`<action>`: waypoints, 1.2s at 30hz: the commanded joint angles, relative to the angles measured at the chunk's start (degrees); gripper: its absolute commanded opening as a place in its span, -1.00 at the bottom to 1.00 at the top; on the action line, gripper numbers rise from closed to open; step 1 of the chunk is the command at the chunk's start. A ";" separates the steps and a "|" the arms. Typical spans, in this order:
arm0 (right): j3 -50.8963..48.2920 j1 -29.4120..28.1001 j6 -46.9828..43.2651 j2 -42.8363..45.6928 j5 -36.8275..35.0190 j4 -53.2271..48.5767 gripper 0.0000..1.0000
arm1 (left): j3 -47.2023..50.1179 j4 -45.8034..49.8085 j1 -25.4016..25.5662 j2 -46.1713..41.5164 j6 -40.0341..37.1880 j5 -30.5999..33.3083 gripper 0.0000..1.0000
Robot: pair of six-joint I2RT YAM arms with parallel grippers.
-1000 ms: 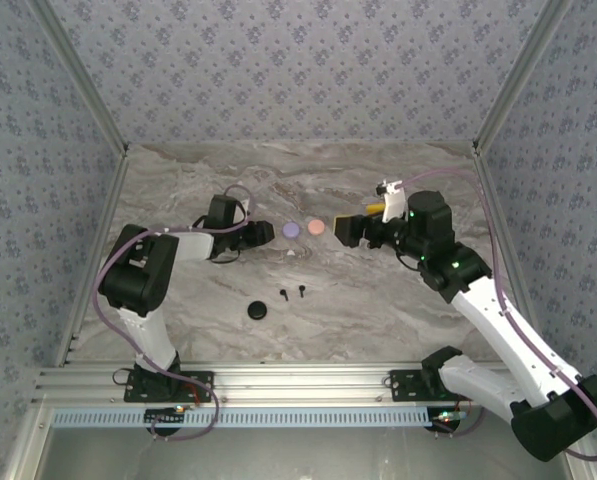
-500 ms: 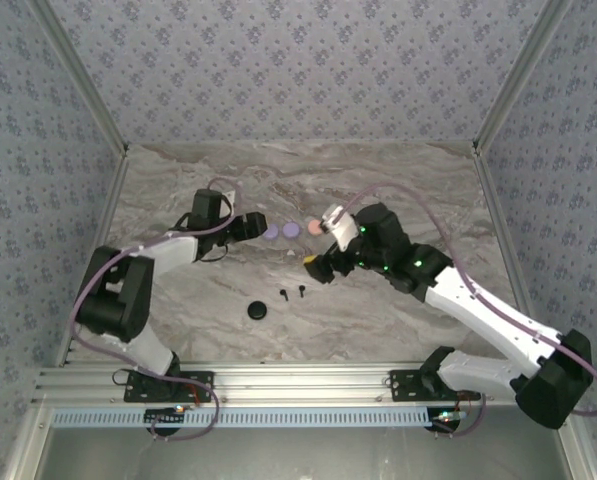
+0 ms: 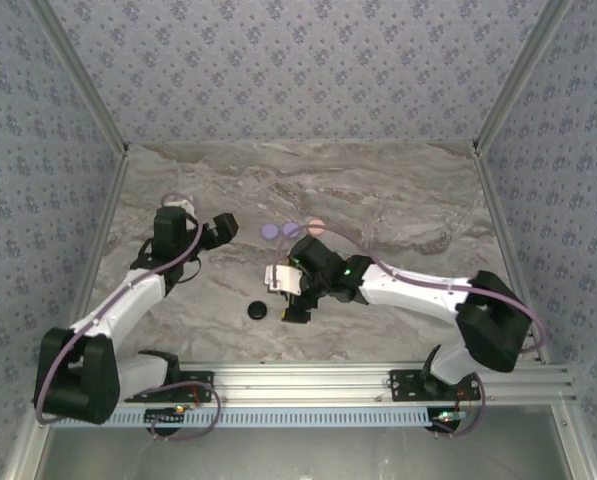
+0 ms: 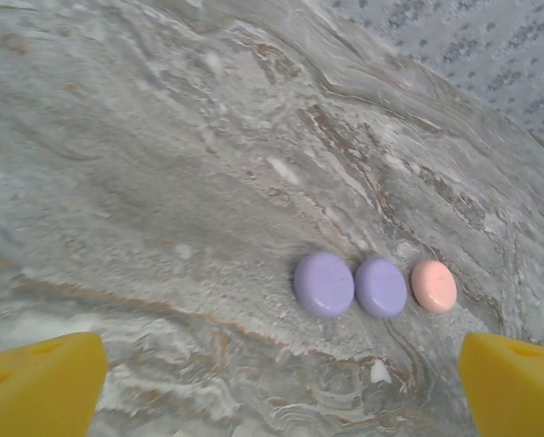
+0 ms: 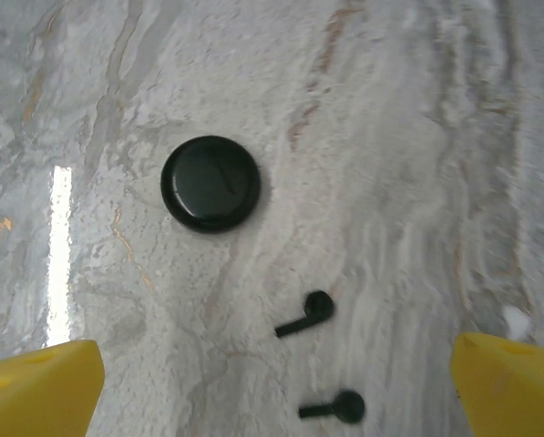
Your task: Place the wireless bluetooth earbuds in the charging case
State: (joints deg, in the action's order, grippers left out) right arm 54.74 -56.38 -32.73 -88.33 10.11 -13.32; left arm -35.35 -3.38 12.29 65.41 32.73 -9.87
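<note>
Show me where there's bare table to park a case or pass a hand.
Free: the far table strip between the back wall and the disc row, and the far right corner beyond the right arm. Crowded: centre, where two lilac discs, a pink disc, the black disc and two black earbuds lie, the open right gripper over the earbuds.

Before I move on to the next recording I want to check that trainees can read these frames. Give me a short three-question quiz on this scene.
1. How many black earbuds lie in the right wrist view?
2. True or false: the black round case touches an earbud.
3. In the left wrist view, which colour ends the row of three round cases on the right? A lilac, B pink, C black.
Key: 1 two; 2 false, it lies apart from both; 3 B, the pink case.
</note>
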 commanded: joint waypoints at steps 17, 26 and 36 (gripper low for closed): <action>14.54 -3.24 -8.18 -22.75 6.21 0.73 0.48 | 5.83 10.58 -4.53 -17.13 2.48 6.00 0.99; 17.01 -2.79 -8.40 -25.99 7.20 -2.34 0.19 | 5.98 10.28 -4.60 -16.63 2.46 5.97 0.99; 16.46 -1.72 -8.49 -24.96 6.15 -4.23 0.21 | 5.56 10.14 -4.60 -16.34 2.37 5.37 0.99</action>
State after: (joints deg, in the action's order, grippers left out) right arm 70.57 -58.63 -40.99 -113.16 16.69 -14.24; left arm -29.50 6.33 7.97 49.19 34.63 -4.62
